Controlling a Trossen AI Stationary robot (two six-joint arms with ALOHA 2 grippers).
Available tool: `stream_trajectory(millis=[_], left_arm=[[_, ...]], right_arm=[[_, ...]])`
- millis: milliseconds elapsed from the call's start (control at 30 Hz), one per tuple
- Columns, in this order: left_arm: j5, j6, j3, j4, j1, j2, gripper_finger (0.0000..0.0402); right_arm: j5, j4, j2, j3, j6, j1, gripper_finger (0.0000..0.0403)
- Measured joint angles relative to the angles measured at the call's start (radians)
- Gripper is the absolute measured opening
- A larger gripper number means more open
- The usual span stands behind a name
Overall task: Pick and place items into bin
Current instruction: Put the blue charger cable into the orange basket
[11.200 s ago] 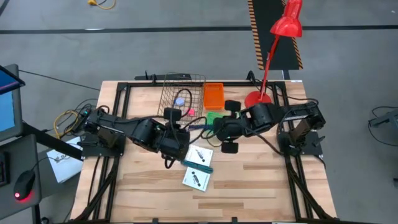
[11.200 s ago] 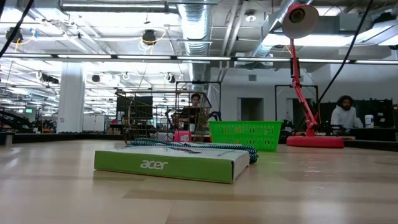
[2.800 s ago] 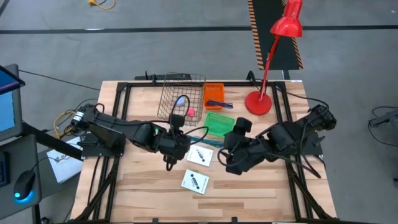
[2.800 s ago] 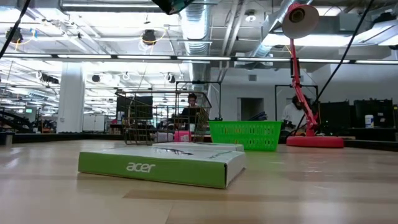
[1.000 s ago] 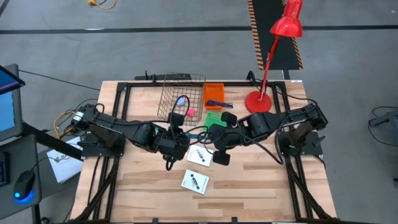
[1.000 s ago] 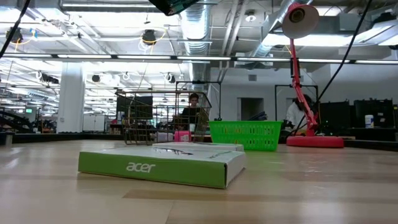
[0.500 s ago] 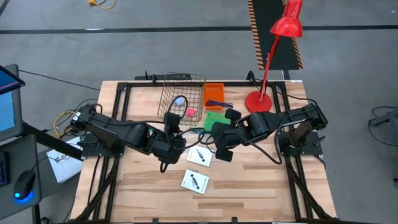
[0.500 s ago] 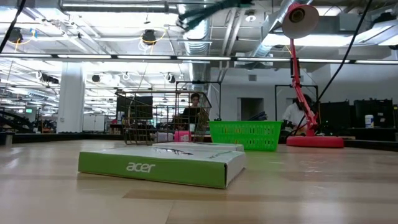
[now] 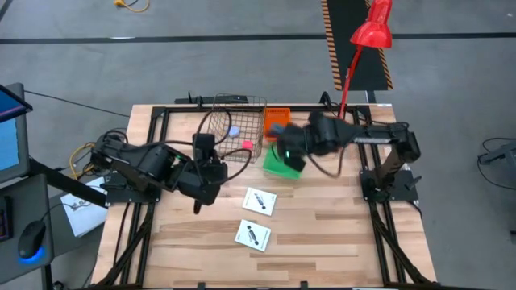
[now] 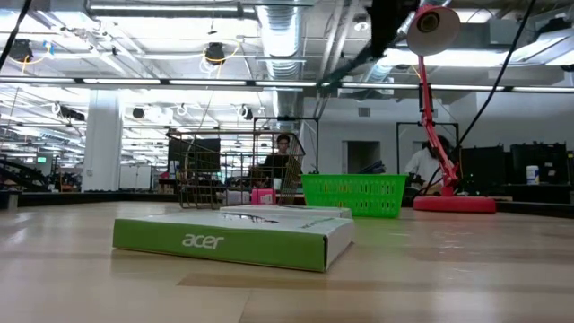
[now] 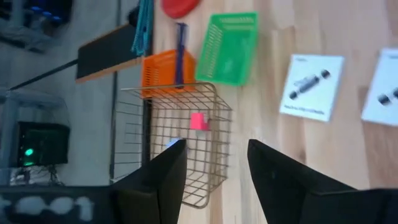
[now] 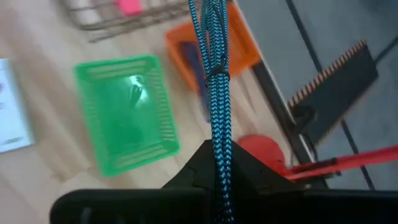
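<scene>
My right gripper (image 12: pixel 217 160) is shut on a teal braided cord (image 12: pixel 213 56) and hangs high over the green basket (image 9: pixel 282 162) and the orange bin (image 9: pixel 276 121). My left gripper (image 11: pixel 211 163) stands open, with nothing between its fingers, beside the left side of the wire basket (image 9: pixel 238 127). A pink cube (image 11: pixel 198 121) and a lilac thing (image 11: pixel 174 144) lie in that basket. A dark blue stick (image 11: pixel 180 43) lies in the orange bin (image 11: pixel 163 67). Two white packets (image 9: pixel 260 201) (image 9: pixel 252 234) lie flat on the table. My right gripper pinches the teal cord between its two fingers, at a place (image 12: pixel 219 134) where several strands run side by side. The strands stretch away from the fingers along their length, lifted clear of the table. Its far end (image 11: pixel 143 28) hangs over the orange bin.
A red lamp stands with its base (image 9: pixel 334 129) at the far right. The green basket (image 12: pixel 127 112) holds nothing that I can see. People show in the room beyond the table in the low view. Bare wood lies around the packets toward the near edge.
My left gripper has opened, let go of the teal cord and drawn back toward the table's left edge. My right gripper has swung toward the far edge, carrying the cord from beside the packets to above the green basket and orange bin.
</scene>
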Motion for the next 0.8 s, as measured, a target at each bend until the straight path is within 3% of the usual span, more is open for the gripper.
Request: stream_trajectory(millis=[167,367,500,800], left_arm=[[-0.103,-0.038,0.006,-0.012,0.001,0.000,0.0163],[-0.146,-0.008,0.006,-0.012,0.020,0.000,0.0163],[-0.159,0.038,0.006,-0.012,0.050,0.000,0.0163],[-0.160,0.126,0.006,-0.012,0.146,0.000,0.0163]], right_arm=[[-0.075,0.051,-0.001,-0.060,-0.054,-0.170,0.0011],[-0.211,0.182,0.001,-0.170,-0.166,-0.341,0.0011],[-0.308,0.304,0.001,-0.230,-0.202,-0.412,0.0011],[-0.402,0.405,0.056,-0.269,-0.262,-0.519,0.0011]])
